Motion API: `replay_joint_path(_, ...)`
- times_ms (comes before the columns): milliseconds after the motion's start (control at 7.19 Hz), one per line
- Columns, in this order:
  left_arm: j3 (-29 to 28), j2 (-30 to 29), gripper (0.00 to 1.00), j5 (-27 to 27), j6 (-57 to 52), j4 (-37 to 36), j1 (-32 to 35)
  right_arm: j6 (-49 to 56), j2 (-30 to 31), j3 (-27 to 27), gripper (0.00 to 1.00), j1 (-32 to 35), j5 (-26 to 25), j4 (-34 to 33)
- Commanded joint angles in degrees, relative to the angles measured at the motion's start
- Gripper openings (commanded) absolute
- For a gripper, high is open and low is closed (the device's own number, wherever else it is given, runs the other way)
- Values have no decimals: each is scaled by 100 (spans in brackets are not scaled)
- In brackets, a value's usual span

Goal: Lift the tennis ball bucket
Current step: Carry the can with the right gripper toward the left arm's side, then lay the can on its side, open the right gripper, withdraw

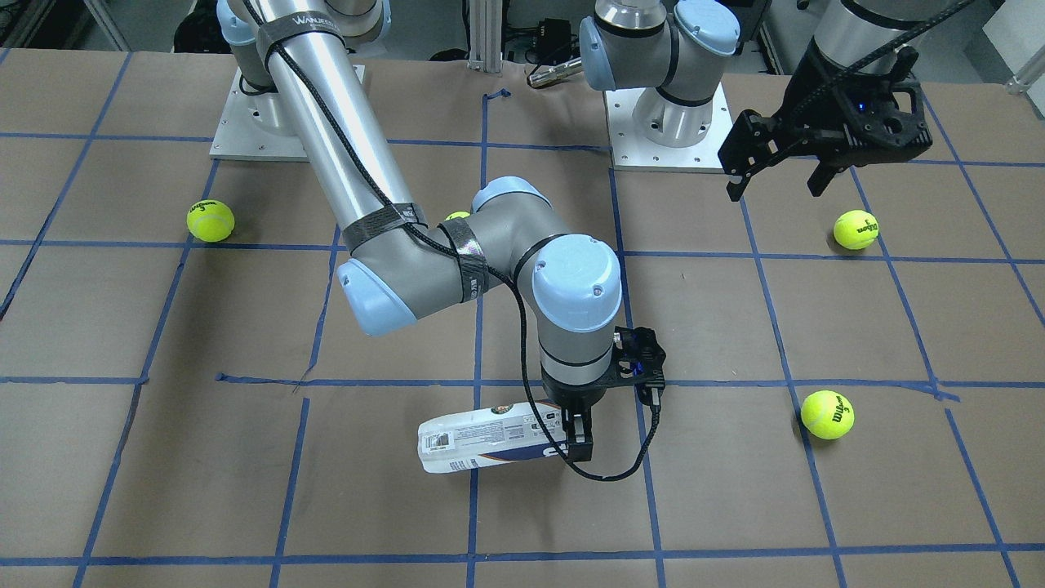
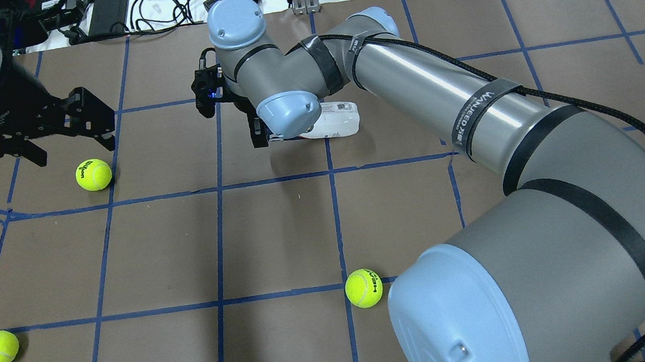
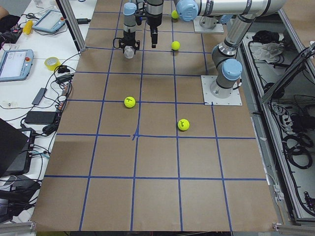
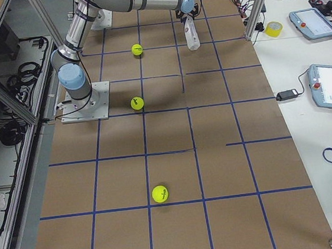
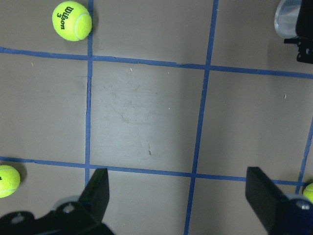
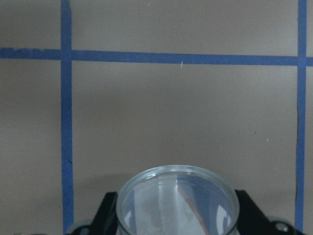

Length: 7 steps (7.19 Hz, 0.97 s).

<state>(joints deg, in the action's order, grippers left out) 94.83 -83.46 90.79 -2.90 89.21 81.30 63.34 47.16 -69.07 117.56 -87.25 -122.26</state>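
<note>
The open mouth of the tennis ball bucket (image 6: 178,205) is filling the bottom of the right wrist view, sitting between the two fingers (image 6: 103,215) of the right gripper (image 1: 578,431). The right gripper is pointing straight down and is letting go of the bucket near this open end, with its jaws opening. The labelled body is projecting sideways from the fingers, roughly level. The release step is judged under way. The lift itself is judged over, with the bucket being set down: the bucket is sitting low over the table (image 1: 163,506) below the fingertips, and the views are not showing whether it is clear of the surface. Letting go of it fully and moving the gripper away is the part left to do. The left gripper (image 1: 775,188) is hovering well apart from the right gripper, jaws spread wide and holding nothing, with one tennis ball (image 1: 856,229) lying on the table near its fingertips. Other tennis balls (image 1: 827,414) are lying loose, well apart from the right gripper.
</note>
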Motion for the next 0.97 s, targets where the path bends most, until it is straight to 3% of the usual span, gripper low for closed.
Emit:
replay_joint_path(0, 0, 5, 100, 52, -8, 0, 0, -144, 91, 68, 100, -40, -30, -227)
replay_joint_path(139, 0, 5, 100, 131, -8, 0, 0, -599, 388, 95, 100, -449, -12, -54)
replay_joint_path(696, -35, -100, 100, 132, -8, -17, -18, -1024, 2215, -98, 100, -1444, 190, 3185)
replay_joint_path(835, 8, -162, 100, 80, -8, -61, -27, -1225, 2532, -98, 100, -1812, 199, 3287)
